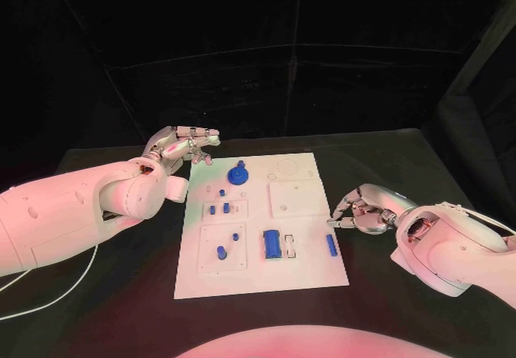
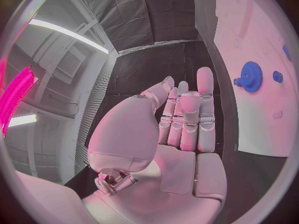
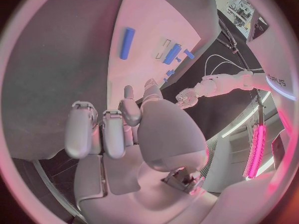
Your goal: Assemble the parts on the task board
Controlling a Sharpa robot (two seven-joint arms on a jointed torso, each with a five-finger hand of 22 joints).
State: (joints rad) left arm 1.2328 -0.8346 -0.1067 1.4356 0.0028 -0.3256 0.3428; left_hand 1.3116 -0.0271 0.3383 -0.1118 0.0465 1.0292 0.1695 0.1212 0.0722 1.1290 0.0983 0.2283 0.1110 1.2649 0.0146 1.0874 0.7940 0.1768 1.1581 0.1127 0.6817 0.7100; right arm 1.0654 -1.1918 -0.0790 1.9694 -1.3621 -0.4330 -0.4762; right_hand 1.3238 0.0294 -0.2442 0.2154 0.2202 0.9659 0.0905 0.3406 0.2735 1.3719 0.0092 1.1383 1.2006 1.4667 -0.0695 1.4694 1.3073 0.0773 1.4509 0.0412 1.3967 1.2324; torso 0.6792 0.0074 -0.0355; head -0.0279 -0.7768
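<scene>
My left hand (image 1: 183,144), fingers straight and empty, hovers beside the board (image 1: 263,224); my right hand (image 1: 364,209), curled in and empty, hovers near its other edge.

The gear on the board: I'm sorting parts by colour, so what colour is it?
Blue. The gear shows best in the left wrist view, on the white board.

Two bulky white arms with smooth rounded shells; each ends in a silver hand, the left hand (image 1: 180,145) and right hand (image 1: 362,210), with jointed metal fingers; a thin white cable (image 1: 48,297) trails below the left arm.
</scene>
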